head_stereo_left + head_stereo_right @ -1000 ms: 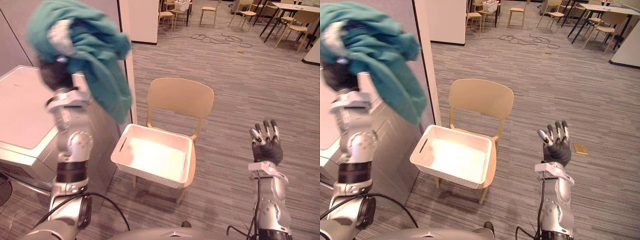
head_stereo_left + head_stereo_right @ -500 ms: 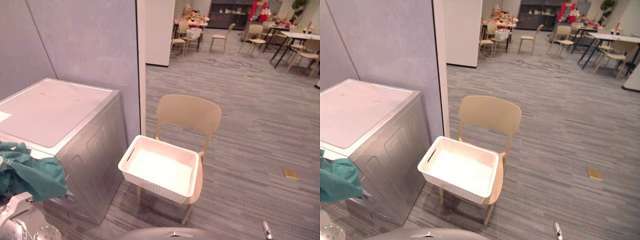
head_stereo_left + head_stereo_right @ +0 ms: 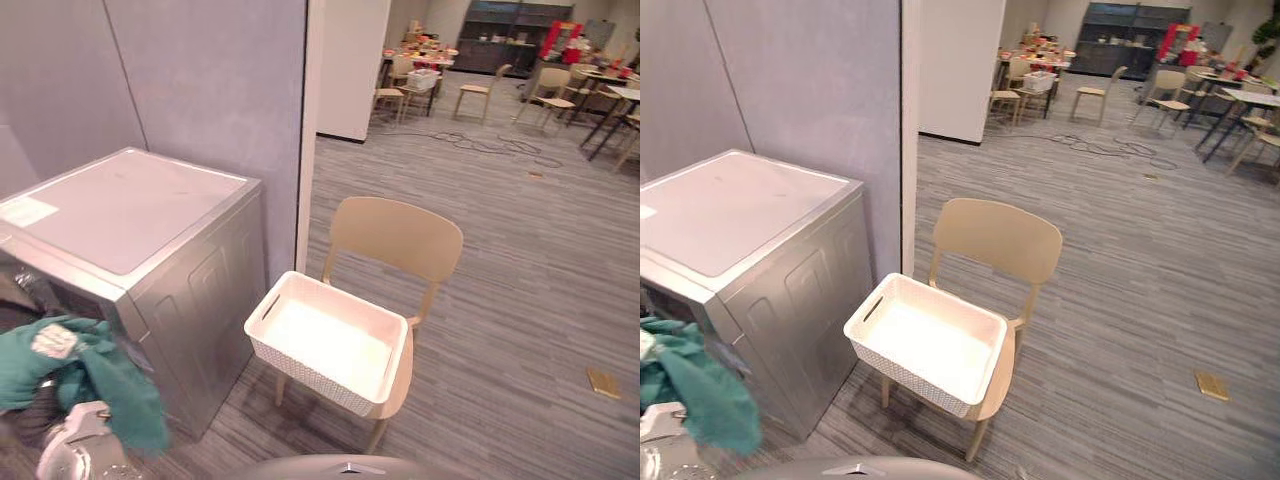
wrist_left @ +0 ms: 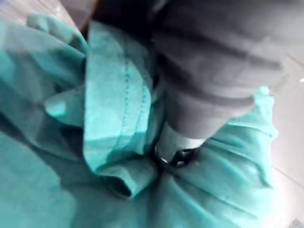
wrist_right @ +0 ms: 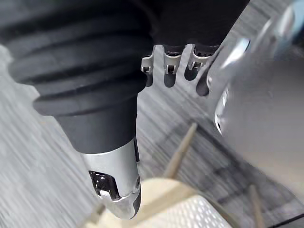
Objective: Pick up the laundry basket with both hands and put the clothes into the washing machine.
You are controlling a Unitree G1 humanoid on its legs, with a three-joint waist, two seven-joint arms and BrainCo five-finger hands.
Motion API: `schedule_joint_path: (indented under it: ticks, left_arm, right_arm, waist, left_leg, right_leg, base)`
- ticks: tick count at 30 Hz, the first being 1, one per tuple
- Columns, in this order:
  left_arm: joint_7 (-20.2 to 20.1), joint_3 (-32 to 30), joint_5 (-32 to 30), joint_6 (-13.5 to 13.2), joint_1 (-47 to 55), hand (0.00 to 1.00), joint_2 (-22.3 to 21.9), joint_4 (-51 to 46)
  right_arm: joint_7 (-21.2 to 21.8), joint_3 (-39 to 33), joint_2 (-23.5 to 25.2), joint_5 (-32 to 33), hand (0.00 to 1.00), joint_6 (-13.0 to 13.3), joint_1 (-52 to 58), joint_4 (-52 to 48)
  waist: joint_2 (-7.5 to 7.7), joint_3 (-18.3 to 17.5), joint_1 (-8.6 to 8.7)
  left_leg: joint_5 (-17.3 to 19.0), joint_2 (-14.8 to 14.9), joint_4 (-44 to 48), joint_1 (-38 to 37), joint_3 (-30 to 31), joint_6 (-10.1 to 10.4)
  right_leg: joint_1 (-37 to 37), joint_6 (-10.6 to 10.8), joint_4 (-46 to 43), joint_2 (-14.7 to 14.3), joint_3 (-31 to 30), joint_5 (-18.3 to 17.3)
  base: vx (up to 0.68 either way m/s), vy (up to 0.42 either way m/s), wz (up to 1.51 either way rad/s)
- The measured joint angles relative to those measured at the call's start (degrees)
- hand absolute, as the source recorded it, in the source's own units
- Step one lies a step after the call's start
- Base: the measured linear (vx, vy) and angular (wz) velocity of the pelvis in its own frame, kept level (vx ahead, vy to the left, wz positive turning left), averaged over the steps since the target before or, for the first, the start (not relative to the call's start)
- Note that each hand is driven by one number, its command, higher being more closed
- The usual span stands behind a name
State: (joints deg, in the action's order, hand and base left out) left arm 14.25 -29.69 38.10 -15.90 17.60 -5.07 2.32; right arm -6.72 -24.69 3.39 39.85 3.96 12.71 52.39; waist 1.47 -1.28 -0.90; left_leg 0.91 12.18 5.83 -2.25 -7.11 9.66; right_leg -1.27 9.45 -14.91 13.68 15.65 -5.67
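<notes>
Done so far: the basket (image 3: 310,375) is empty, so I think the clothes are all out.
Basket: on the chair (image 3: 395,235), well off to the right of the left hand (image 4: 176,142).
Left hand: closed on the teal cloth (image 3: 110,385), a finger dug into its folds.
Cloth: at the hand, just by the washing machine (image 3: 130,215) front.
Left to do: push the cloth in, I think.
Right hand (image 5: 114,180): near the basket; it is open.

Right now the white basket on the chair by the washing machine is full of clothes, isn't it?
Not quite. The white basket on the chair by the washing machine is empty, not full of clothes; the left eye view shows its bare bottom. The rest is right.
</notes>
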Motion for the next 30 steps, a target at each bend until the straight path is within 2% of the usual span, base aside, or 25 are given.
schedule_joint_path:
  ticks: [2,4,6,8,9,11,12,13,14,15,16,18,19,21,23,25,27,28,29,30]
  left_arm:
    - [-1.3,4.2,0.0,0.9,-0.1,1.0,0.3,0.8]
    - [-2.1,7.6,0.1,1.6,-0.1,1.0,0.4,0.9]
    - [-2.5,11.0,0.2,2.2,-0.2,1.0,0.5,1.1]
    - [-2.7,12.4,0.6,2.4,-0.2,1.0,0.6,1.2]
    - [-3.5,14.3,0.6,2.4,-1.0,1.0,1.2,1.1]
    - [-4.6,16.4,0.6,2.5,-1.2,1.0,1.0,1.1]
    - [-4.8,17.5,0.6,2.4,-1.6,1.0,1.1,1.1]
    - [-5.0,18.0,0.6,2.4,-2.0,1.0,1.1,1.2]
    - [-5.3,18.9,0.6,2.4,-3.1,1.0,1.3,1.7]
    - [-5.9,18.5,0.5,2.5,-4.9,1.0,0.8,3.5]
    - [-5.9,18.2,0.6,2.5,-5.8,1.0,0.6,4.7]
    - [-5.9,16.3,0.7,2.6,-7.1,1.0,0.6,7.3]
    - [-5.9,16.3,1.5,3.0,-7.2,1.0,0.6,8.1]
    - [-5.9,16.2,2.5,3.2,-6.9,1.0,1.3,8.7]
    - [-6.4,16.3,2.8,3.2,-6.9,1.0,1.8,7.9]
    - [-7.1,16.5,2.8,3.2,-6.9,1.0,2.0,7.2]
    - [-7.2,16.8,2.8,3.2,-6.6,1.0,2.3,7.0]
    - [-7.2,17.2,2.8,3.2,-6.5,1.0,2.6,6.8]
    - [-7.2,18.2,2.8,3.3,-5.9,1.0,3.0,5.8]
    - [-7.2,19.7,2.8,3.3,-4.7,1.0,3.0,4.4]
  right_arm:
    - [-0.1,4.9,-1.3,-1.9,0.0,0.5,-3.0,0.5]
    - [-0.1,8.3,-2.3,-2.0,0.0,1.0,-4.9,0.3]
    - [0.0,12.9,-2.9,-2.0,0.0,1.4,-7.5,-0.1]
    - [0.2,13.8,-2.9,-2.0,0.0,1.5,-8.7,-0.2]
    - [0.4,14.6,-1.7,-3.4,0.0,2.1,-9.1,-0.4]
    - [0.4,14.3,-2.2,-4.3,0.0,2.1,-8.7,-1.2]
    - [0.4,12.9,-2.4,-4.3,0.0,2.1,-8.2,-0.9]
    - [0.4,12.0,-2.4,-4.3,0.0,2.2,-8.1,-0.4]
    - [0.3,9.1,-2.5,-4.3,0.0,2.7,-8.1,1.0]
    - [0.2,6.1,-2.6,-4.3,0.0,2.7,-8.3,3.0]
    - [0.2,5.0,-3.0,-4.3,0.0,2.6,-8.3,4.4]
    - [0.0,3.4,-2.7,-4.2,0.0,2.3,-7.5,8.3]
    - [-0.1,2.1,-2.7,-4.2,0.0,2.0,-6.2,10.5]
    - [-1.0,-0.9,-2.2,-3.8,0.0,1.7,-4.8,12.5]
    - [-1.9,-1.4,-3.7,-4.2,0.0,0.6,-4.5,13.9]
    - [-2.2,-1.4,-4.3,-4.1,0.0,0.6,-5.4,13.6]
    - [-2.2,-1.3,-4.9,-3.7,0.0,0.5,-5.7,12.2]
    - [-2.2,-1.2,-4.6,-3.5,0.0,0.6,-5.7,11.3]
    - [-2.3,-0.8,-3.9,-3.1,0.0,0.6,-6.2,10.0]
    - [-2.2,0.1,-4.0,-2.4,0.0,0.8,-5.8,8.4]
  waist:
    - [-0.03,2.6,-0.72]
    - [-0.22,3.4,-0.79]
    - [-0.79,5.5,-1.08]
    - [-0.7,5.9,-1.12]
    - [0.79,6.7,-1.46]
    - [-0.36,6.3,-1.01]
    - [-0.69,6.1,-0.47]
    - [-0.67,6.1,-0.25]
    - [-0.78,6.0,0.33]
    - [-1.01,5.4,0.69]
    - [-0.08,5.3,0.93]
    - [1.72,4.9,1.62]
    - [1.91,5.0,1.87]
    - [1.88,5.1,1.54]
    - [0.85,5.0,0.74]
    - [-0.64,5.3,0.31]
    - [-1.77,5.1,-1.04]
    - [-1.69,5.1,-1.24]
    - [-1.63,5.1,-1.1]
    - [-1.78,5.1,-0.59]
  left_leg:
    - [-0.8,0.6,1.1,2.9,4.0,0.6]
    - [-2.4,0.5,0.7,6.2,7.0,0.5]
    - [-4.5,0.6,-1.5,7.4,6.8,-1.8]
    - [-2.0,1.3,-3.6,7.3,3.3,-3.4]
    - [-0.5,2.0,2.1,9.4,-0.2,-5.0]
    - [0.5,4.6,12.1,11.7,-1.4,-6.3]
    - [1.1,7.0,15.0,11.4,-1.8,-6.5]
    - [1.2,8.1,15.8,10.9,-1.6,-6.6]
    - [2.0,9.4,15.6,10.3,-0.3,-5.6]
    - [4.2,8.2,14.1,10.3,0.7,-2.8]
    - [4.5,7.2,13.8,10.7,1.1,-2.4]
    - [4.7,5.2,12.9,11.6,1.2,0.2]
    - [6.5,4.8,13.1,11.5,1.1,2.9]
    - [8.1,3.9,15.3,11.7,1.1,2.9]
    - [11.3,4.1,20.5,15.1,1.0,2.4]
    - [13.5,4.3,24.6,18.8,1.1,1.9]
    - [15.0,3.7,28.0,22.3,0.9,0.4]
    - [15.4,3.2,28.3,22.9,0.7,0.4]
    - [15.6,2.9,28.4,23.3,-0.4,-0.1]
    - [15.2,2.4,27.9,23.2,-0.9,-1.1]
  right_leg:
    - [0.9,-0.8,-3.7,-0.1,3.3,-2.3]
    - [3.2,-1.4,-6.5,0.5,6.3,-3.9]
    - [5.4,-1.8,-10.1,1.9,8.9,-5.6]
    - [5.5,-2.3,-9.8,2.9,9.9,-5.3]
    - [5.4,-2.5,-9.4,5.3,11.1,-4.9]
    - [5.0,-2.2,-9.2,6.2,12.8,-4.2]
    - [4.0,-1.5,-8.4,6.2,13.7,-3.5]
    - [3.6,-1.0,-7.8,6.3,14.1,-3.0]
    - [3.3,0.2,-6.8,6.3,14.8,-1.8]
    - [3.5,0.8,-5.0,6.2,14.8,0.2]
    - [3.5,0.7,-3.5,6.1,14.8,1.2]
    - [2.4,-0.4,1.5,5.9,13.9,3.9]
    - [0.8,0.5,3.9,5.9,13.7,5.7]
    - [-0.8,0.9,6.4,6.2,13.5,7.9]
    - [-0.9,2.5,8.2,6.3,13.2,9.5]
    - [0.1,2.7,9.1,6.5,13.4,10.1]
    - [1.6,1.4,9.4,7.4,13.5,10.9]
    - [1.6,0.7,9.4,8.0,13.9,11.0]
    - [0.9,-3.7,9.4,8.7,14.8,10.9]
    - [0.1,-9.9,8.3,9.2,14.1,12.1]
  base:
    - [-0.11,-0.15,0.82]
    - [-0.09,-0.117,0.93]
    - [-0.05,-0.102,0.73]
    - [-0.02,-0.043,0.41]
    - [0.03,0.007,0.45]
    - [0.04,0.042,0.45]
    - [0.04,0.126,0.39]
    - [0.07,0.228,0.4]
    - [0.07,0.334,0.36]
    - [0.06,0.299,0.35]
    - [0.05,0.296,0.24]
    - [0.05,0.248,0.23]
    - [0.04,0.272,0.27]
    - [0.0,0.22,0.06]
    - [-0.08,0.155,-0.13]
    - [-0.17,0.203,0.03]
    - [-0.15,0.218,0.08]
    - [-0.1,0.197,0.4]
    - [-0.04,0.152,0.75]
    - [-0.01,0.139,0.85]
